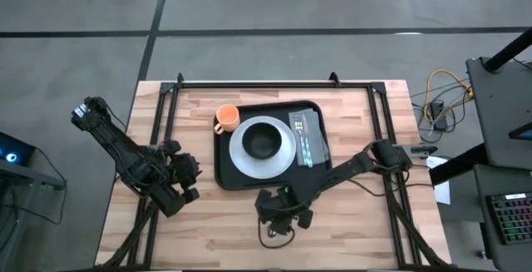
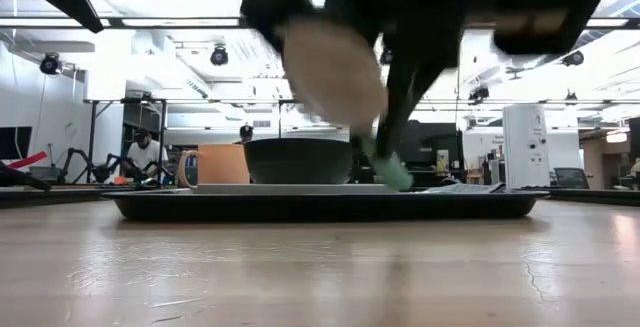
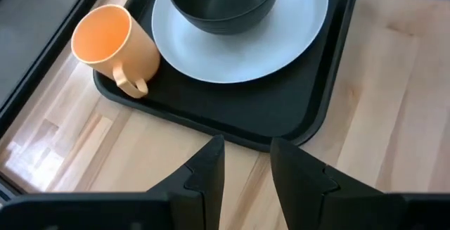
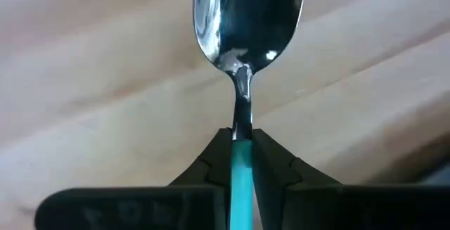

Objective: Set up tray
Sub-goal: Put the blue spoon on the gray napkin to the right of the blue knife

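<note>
The black tray (image 1: 223, 172) lies mid-table and carries a white plate (image 1: 241, 157) with a dark bowl (image 1: 264, 141), an orange cup (image 1: 226, 119) and a grey napkin (image 1: 309, 137) with cutlery on it. My right gripper (image 1: 283, 212) hovers just off the tray's near edge, shut on a spoon (image 4: 246, 19) with a teal handle. My left gripper (image 3: 247, 152) is open and waits off the tray's left near corner (image 3: 281, 135), touching nothing. My right gripper pinches the spoon's teal handle (image 4: 242, 161) between its two fingers, close to where the handle meets the metal neck. The spoon runs on along the fingers, bowl (image 4: 247, 12) out ahead. It is lifted clear of the table, and the low view shows its teal end (image 2: 394, 175) pointing down.
Bare wood (image 1: 349, 230) stretches along the near side of the table and to the tray's right. Black frame rails (image 1: 249, 83) run along the far edge and down both sides. People and equipment show in the room beyond.
</note>
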`<state>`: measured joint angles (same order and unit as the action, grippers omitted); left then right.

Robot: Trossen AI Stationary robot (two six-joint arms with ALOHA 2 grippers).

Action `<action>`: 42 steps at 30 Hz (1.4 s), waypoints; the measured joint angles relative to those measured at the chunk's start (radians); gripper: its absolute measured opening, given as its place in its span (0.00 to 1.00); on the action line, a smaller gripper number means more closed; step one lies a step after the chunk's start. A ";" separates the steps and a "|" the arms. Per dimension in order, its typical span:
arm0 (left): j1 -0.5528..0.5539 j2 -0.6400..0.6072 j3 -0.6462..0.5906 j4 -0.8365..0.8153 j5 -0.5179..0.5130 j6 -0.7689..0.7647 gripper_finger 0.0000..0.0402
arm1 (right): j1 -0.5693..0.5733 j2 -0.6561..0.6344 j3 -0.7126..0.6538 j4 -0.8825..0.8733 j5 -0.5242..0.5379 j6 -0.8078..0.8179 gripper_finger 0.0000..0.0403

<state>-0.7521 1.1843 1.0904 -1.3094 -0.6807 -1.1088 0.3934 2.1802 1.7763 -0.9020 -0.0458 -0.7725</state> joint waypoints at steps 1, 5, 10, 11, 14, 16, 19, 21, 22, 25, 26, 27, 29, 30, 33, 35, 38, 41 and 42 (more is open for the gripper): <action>0.000 0.000 0.000 0.000 0.000 0.000 0.24 | 0.006 -0.013 0.000 0.000 -0.001 0.037 0.05; 0.000 0.000 0.000 0.000 0.001 0.000 0.24 | 0.035 -0.066 0.001 0.002 -0.007 0.184 0.05; 0.000 0.000 -0.007 0.000 0.002 -0.007 0.24 | 0.062 -0.137 0.001 0.007 0.065 0.396 0.05; 0.000 0.000 -0.009 0.003 0.002 -0.011 0.24 | 0.062 -0.154 0.001 0.008 0.089 0.449 0.05; 0.000 0.000 -0.022 0.024 0.002 -0.025 0.24 | 0.042 -0.215 0.002 -0.010 0.263 0.671 0.05; 0.000 0.000 -0.032 0.033 0.002 -0.026 0.24 | 0.012 -0.259 0.002 -0.058 0.401 0.865 0.05; 0.000 0.000 -0.052 0.052 0.002 -0.026 0.24 | -0.056 -0.336 0.001 -0.168 0.500 1.141 0.05; 0.000 0.000 -0.060 0.052 0.002 -0.028 0.24 | -0.110 -0.386 -0.003 -0.255 0.521 1.291 0.05; 0.000 0.000 -0.064 0.054 0.001 -0.036 0.24 | -0.139 -0.410 -0.005 -0.296 0.521 1.347 0.05; 0.000 0.000 -0.071 0.054 0.002 -0.062 0.24 | -0.230 -0.467 -0.021 -0.391 0.520 1.487 0.05; 0.000 0.000 -0.072 0.059 0.001 -0.064 0.24 | -0.261 -0.483 -0.028 -0.404 0.520 1.528 0.05; 0.000 0.000 -0.076 0.064 0.001 -0.064 0.24 | -0.290 -0.497 -0.035 -0.410 0.520 1.556 0.05; 0.000 0.000 -0.083 0.084 0.002 -0.064 0.24 | -0.345 -0.517 -0.050 -0.400 0.516 1.584 0.05; 0.000 0.000 -0.086 0.091 0.002 -0.064 0.24 | -0.369 -0.523 -0.055 -0.394 0.516 1.592 0.05; 0.000 0.000 -0.090 0.105 0.001 -0.064 0.24 | -0.429 -0.524 -0.075 -0.390 0.507 1.619 0.05; 0.000 0.000 -0.090 0.106 0.001 -0.064 0.24 | -0.466 -0.522 -0.095 -0.385 0.496 1.636 0.05; 0.000 0.000 -0.090 0.106 0.001 -0.064 0.24 | -0.512 -0.517 -0.148 -0.345 0.471 1.661 0.05; 0.000 0.000 -0.086 0.107 0.001 -0.064 0.24 | -0.547 -0.517 -0.235 -0.250 0.421 1.666 0.05; 0.000 0.000 -0.085 0.106 0.001 -0.064 0.24 | -0.557 -0.516 -0.267 -0.221 0.405 1.675 0.05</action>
<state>-0.7521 1.1843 1.0056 -1.2034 -0.6800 -1.1728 -0.1635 1.6638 1.5096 -1.1234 0.3591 0.9023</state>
